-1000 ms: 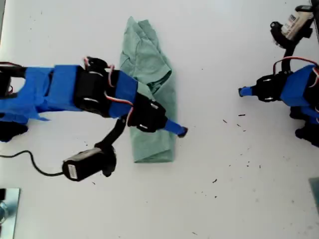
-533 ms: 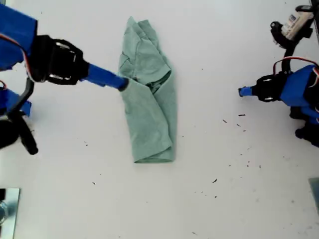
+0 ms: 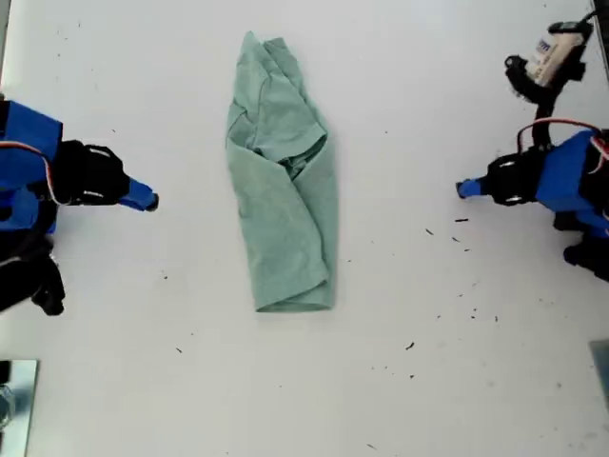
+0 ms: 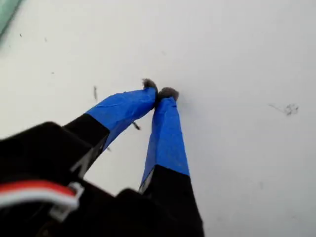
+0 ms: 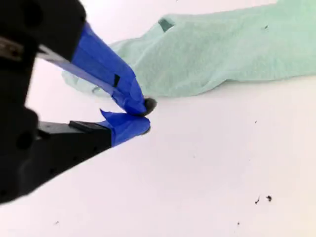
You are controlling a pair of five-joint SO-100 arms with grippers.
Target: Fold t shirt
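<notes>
Around the middle of the white table (image 3: 428, 381), the t shirt (image 3: 284, 205) lies folded into a long strip running twelve to six o'clock in the exterior view. My second gripper (image 3: 152, 201) hovers at its nine o'clock and my first gripper (image 3: 461, 189) at three. Only the wrist views show both jaws pinched together, empty.

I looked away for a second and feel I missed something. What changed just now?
My second gripper pulled back off the shirt toward the exterior view's left. It is now shut and empty over the bare table. The shirt lies in the same long folded shape as before, and my first gripper stayed shut at the exterior view's right.
</notes>
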